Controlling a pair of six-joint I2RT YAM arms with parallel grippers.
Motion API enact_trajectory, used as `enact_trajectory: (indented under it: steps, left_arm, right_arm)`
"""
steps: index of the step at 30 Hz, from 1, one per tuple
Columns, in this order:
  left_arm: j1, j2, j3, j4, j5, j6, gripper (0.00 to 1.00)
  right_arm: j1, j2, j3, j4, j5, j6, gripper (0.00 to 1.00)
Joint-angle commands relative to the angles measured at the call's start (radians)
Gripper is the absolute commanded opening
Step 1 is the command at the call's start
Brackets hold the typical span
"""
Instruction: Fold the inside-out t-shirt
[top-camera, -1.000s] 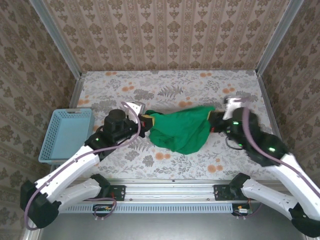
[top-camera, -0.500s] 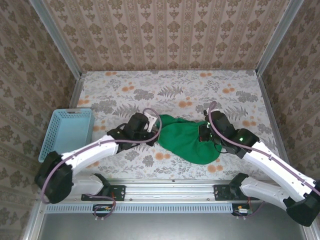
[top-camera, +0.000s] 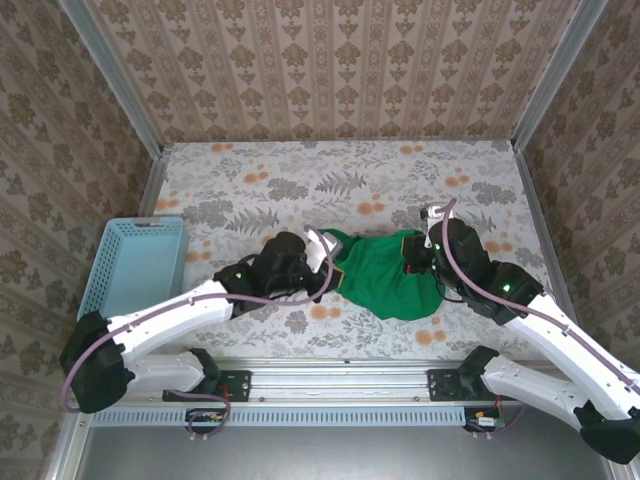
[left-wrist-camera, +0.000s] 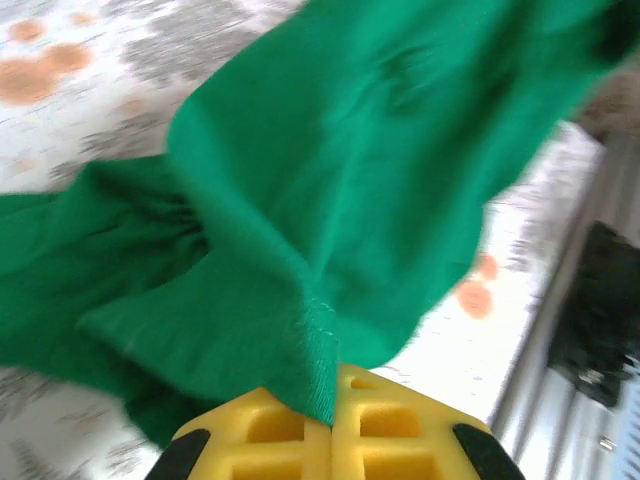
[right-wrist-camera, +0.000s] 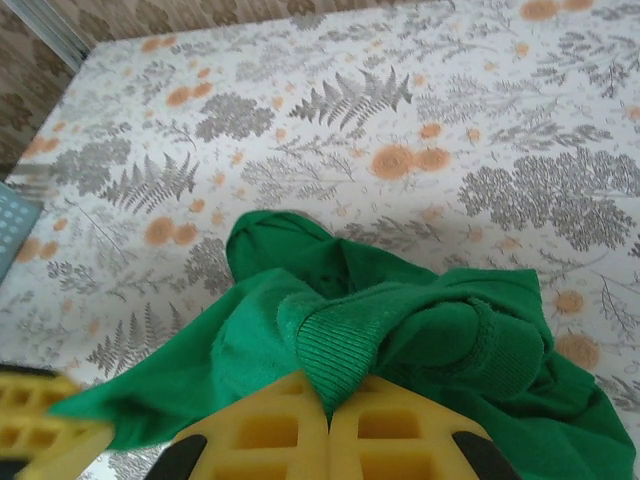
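The inside-out t-shirt (top-camera: 385, 278), bright green, hangs bunched between my two grippers over the middle of the floral table. My left gripper (top-camera: 328, 262) is shut on its left edge; in the left wrist view a hemmed edge of the t-shirt (left-wrist-camera: 330, 250) is pinched between the yellow fingers (left-wrist-camera: 270, 435). My right gripper (top-camera: 412, 255) is shut on the right side; in the right wrist view the ribbed collar of the t-shirt (right-wrist-camera: 345, 345) is clamped between the yellow pads (right-wrist-camera: 400, 430). The cloth sags toward the table's near edge.
A light-blue plastic basket (top-camera: 137, 268) stands at the table's left edge. Patterned walls close in the back and sides. A metal rail (top-camera: 330, 370) runs along the near edge by the arm bases.
Both grippers have drawn toward the table's middle and a little nearer each other, carrying the shirt. The cloth now hangs more compact and bunched than a second ago.
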Motion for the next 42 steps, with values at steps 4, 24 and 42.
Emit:
enact_trajectory:
  steps: [4, 24, 42]
  left_arm:
    - [0.084, 0.076, 0.027, -0.018, -0.082, -0.016, 0.00]
    - [0.439, -0.191, -0.120, -0.158, -0.383, -0.252, 0.00]
    - [0.413, -0.068, 0.012, -0.417, -0.369, -0.227, 0.70]
  right_arm:
    - [0.005, -0.030, 0.002, 0.018, 0.037, 0.003, 0.00]
    - [0.089, 0.298, 0.189, 0.155, -0.069, -0.046, 0.00]
    - [-0.063, 0.258, -0.061, 0.091, -0.035, 0.058, 0.81]
